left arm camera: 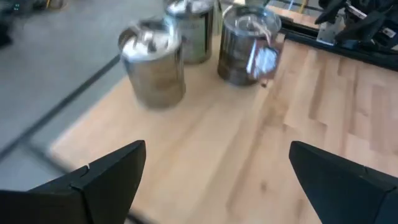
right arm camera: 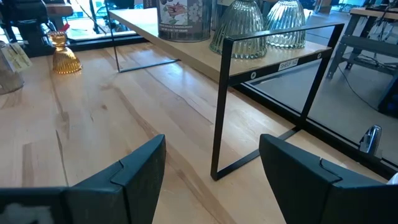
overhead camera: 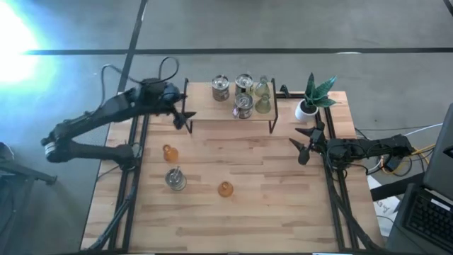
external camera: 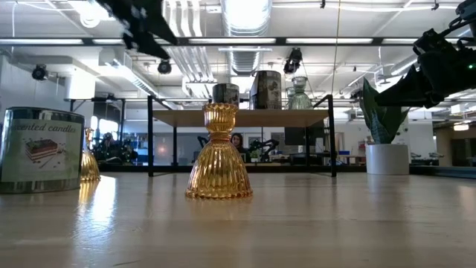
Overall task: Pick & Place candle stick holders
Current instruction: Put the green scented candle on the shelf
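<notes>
A: Shelf [overhead camera: 230, 113] stock?
B: Three tins [overhead camera: 243, 106], two green holders [overhead camera: 262, 103], all on top.
A: Off the shelf?
B: Two orange holders [overhead camera: 224, 189] and one tin [overhead camera: 175, 180] on the table in front of it.
A: Grippers?
B: Left gripper [overhead camera: 185, 118] wide and empty, at the shelf's left end. Right gripper [overhead camera: 306, 144] part open, empty, beyond its right end, near the plant [overhead camera: 313, 96].
</notes>
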